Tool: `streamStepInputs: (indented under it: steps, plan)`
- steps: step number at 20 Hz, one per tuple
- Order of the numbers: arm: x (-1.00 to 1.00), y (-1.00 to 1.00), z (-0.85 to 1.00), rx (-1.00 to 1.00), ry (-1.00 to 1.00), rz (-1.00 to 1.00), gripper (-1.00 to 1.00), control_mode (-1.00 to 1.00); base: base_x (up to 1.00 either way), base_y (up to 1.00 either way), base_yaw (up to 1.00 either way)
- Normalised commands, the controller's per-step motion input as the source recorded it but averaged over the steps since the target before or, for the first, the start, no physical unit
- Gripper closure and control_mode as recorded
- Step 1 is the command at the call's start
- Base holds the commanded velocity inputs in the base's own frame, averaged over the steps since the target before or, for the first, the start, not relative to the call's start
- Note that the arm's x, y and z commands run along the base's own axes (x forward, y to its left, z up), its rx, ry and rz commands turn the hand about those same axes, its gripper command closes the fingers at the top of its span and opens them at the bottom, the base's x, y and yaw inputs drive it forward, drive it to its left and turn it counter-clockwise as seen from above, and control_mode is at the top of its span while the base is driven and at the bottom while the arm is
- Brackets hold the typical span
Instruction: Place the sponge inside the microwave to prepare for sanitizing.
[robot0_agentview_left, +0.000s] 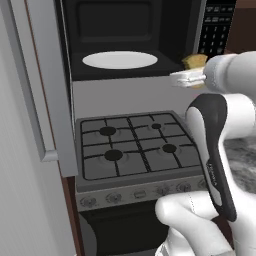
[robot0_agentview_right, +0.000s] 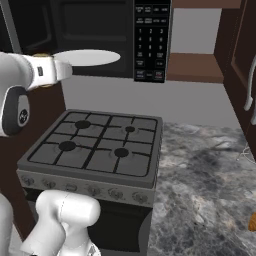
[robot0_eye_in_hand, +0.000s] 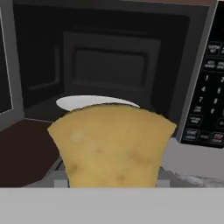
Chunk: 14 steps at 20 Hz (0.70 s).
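My gripper (robot0_agentview_left: 184, 78) is shut on the sponge (robot0_agentview_left: 195, 61), a yellowish-tan soft block. I hold it in the air just in front of the microwave's (robot0_agentview_left: 125, 30) open cavity, at the right side of the opening. In the hand view the sponge (robot0_eye_in_hand: 111, 144) looms large and hides my fingertips. Behind it lie the black cavity (robot0_eye_in_hand: 109, 65) and the white round plate (robot0_eye_in_hand: 83, 102). The plate (robot0_agentview_left: 120, 60) sits on the cavity floor, left of the sponge. The black button panel (robot0_eye_in_hand: 210, 96) stands to the right. The silver-framed door (robot0_agentview_left: 50, 85) hangs open at the left.
A grey gas stove (robot0_agentview_left: 135, 145) with several burners sits below the microwave. A marbled counter (robot0_agentview_right: 210, 175) runs to its right, with a small orange thing (robot0_agentview_right: 252, 222) at the edge. Dark wood cabinets (robot0_agentview_right: 240, 55) stand at the right.
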Motion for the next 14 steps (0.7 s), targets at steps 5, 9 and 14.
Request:
streamStepInputs:
  steps: [5, 9, 14]
  plan:
    - [0.22, 0.16, 0.26, -0.16, -0.10, 0.01, 1.00, -1.00, 0.00, 0.00, 0.00]
    - [0.67, 0.03, 0.11, -0.02, 0.16, 0.00, 1.00, -1.00, 0.00, 0.00, 0.00]
    - [0.65, 0.12, 0.02, 0.00, 0.13, 0.00, 1.00, -1.00, 0.00, 0.00, 0.00]
